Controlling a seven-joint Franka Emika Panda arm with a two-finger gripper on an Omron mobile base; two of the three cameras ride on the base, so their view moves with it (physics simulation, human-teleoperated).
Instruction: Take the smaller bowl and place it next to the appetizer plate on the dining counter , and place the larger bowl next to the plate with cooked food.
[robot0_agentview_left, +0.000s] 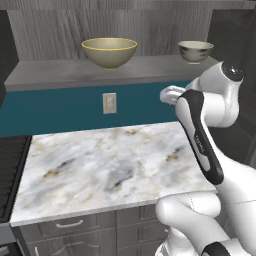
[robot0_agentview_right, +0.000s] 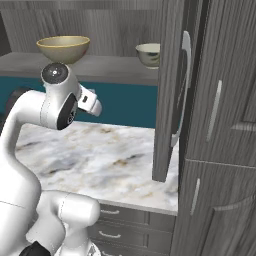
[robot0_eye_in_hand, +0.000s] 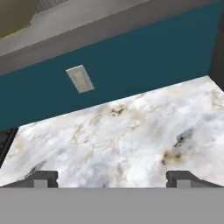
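My gripper (robot0_eye_in_hand: 112, 178) stands wide and empty over the marble counter (robot0_agentview_left: 100, 165), ready for a first pick; the small bowl (robot0_agentview_left: 195, 51) and big bowl (robot0_agentview_left: 109, 52) both sit on the grey shelf (robot0_agentview_left: 55, 72) above, well apart.

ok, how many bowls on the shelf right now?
2. The larger bowl sits toward the left of the grey shelf; the smaller bowl sits at its right end, by the open cabinet door. The door could hide more.

larger bowl (robot0_agentview_left: 109, 51) and smaller bowl (robot0_agentview_left: 195, 51) on shelf (robot0_agentview_left: 60, 71) (well apart)
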